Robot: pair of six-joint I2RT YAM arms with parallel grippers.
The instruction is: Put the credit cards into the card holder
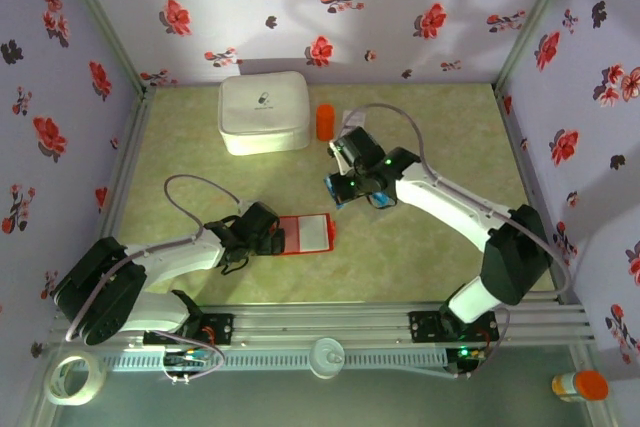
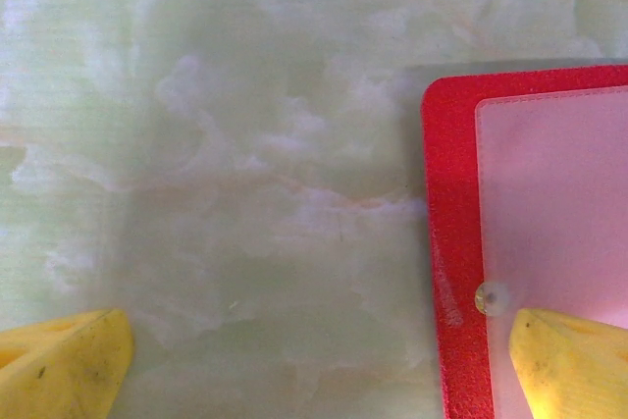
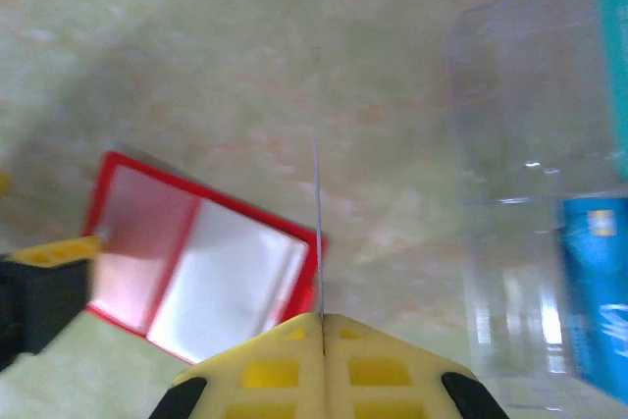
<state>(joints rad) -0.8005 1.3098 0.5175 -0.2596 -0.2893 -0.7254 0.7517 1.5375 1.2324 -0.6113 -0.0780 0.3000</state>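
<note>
Red card holder (image 1: 305,234) lying open, low centre of top view, pale pockets facing up. Right gripper (image 3: 322,319) clenching one credit card (image 3: 318,233), showing edge-on mid-frame. Left gripper (image 2: 314,340) standing wide, released, one finger (image 2: 569,360) over holder corner. Card looking thin, stiff, slick, light: gripping short edge, sliding flat into pocket.

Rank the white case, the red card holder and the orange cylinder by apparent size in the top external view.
1. white case
2. card holder, lying open
3. orange cylinder
The gaps are clear and nothing ties.
</note>
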